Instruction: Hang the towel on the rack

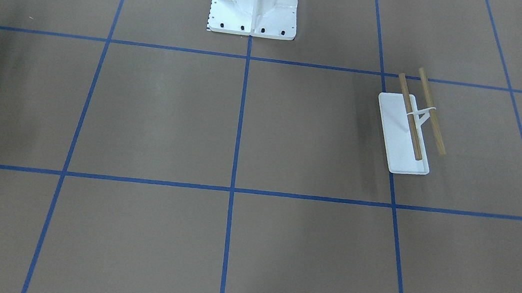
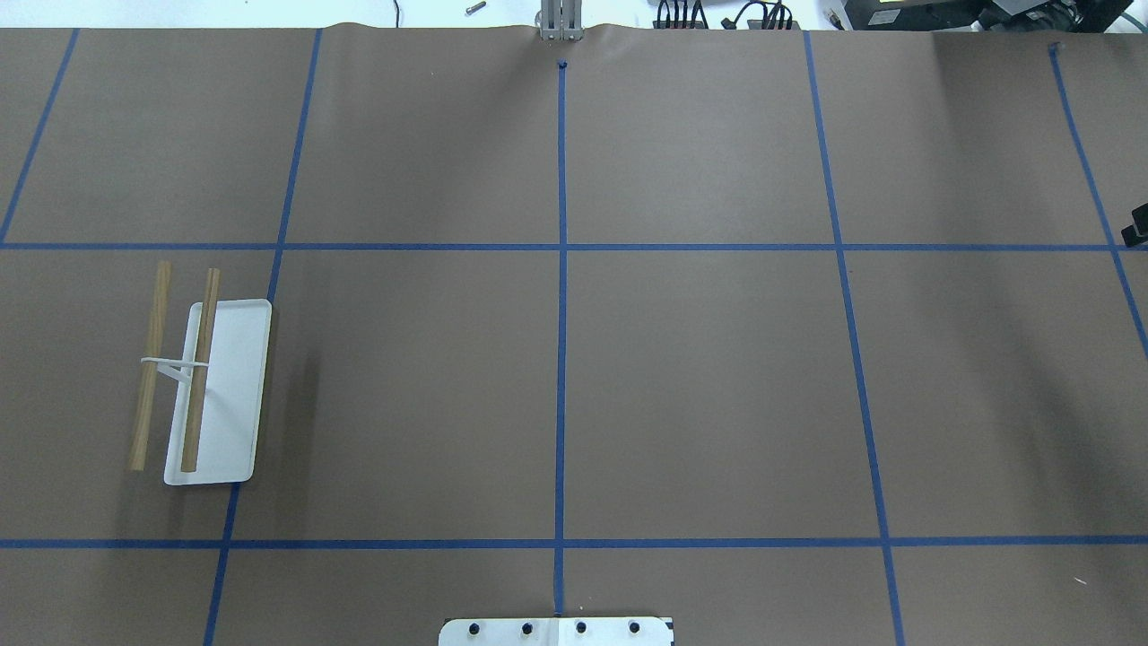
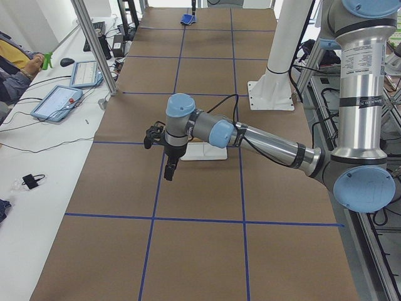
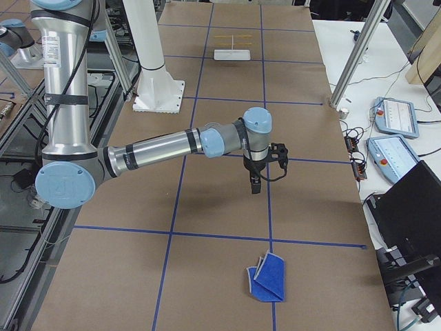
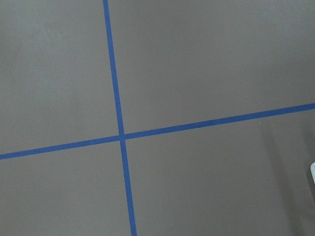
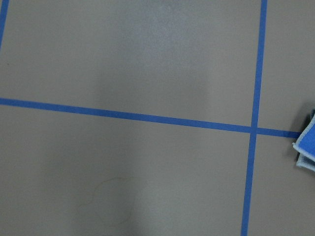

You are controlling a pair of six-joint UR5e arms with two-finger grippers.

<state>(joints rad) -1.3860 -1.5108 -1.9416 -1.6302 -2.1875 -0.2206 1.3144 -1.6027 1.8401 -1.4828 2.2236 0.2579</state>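
Nearest the exterior right camera, the towel (image 4: 267,279) is seen lying on the desk (image 4: 207,276), at the end on the robot's right. It is loosely folded, blue side up, with a light-edged corner turned over. It is laid across one of the blue tape lines (image 4: 269,221). Only a corner of it is caught at the right edge of the right wrist view.

Beyond the towel and well apart from it, the right claw (image 4: 255,186) is held pointing down above the desk on an outstretched arm. Whether it is set wide or narrow cannot be told from this side view.

The rack (image 2: 215,395) is stood upright near the opposite end of the desk, on the robot's left, so the towel is not yet hung on it. Its white tray base (image 2: 238,359) is set flat on the brown paper. Its two wooden rods (image 2: 199,368) are carried parallel on a thin white support, one over the tray and the other out past its edge.

In the exterior left view the left claw (image 3: 168,175) is pointed down over the desk, with the tray partly hidden behind the arm. Its opening cannot be told either.

The white bolted pedestal (image 1: 254,9) is fixed at the robot's edge of the desk.
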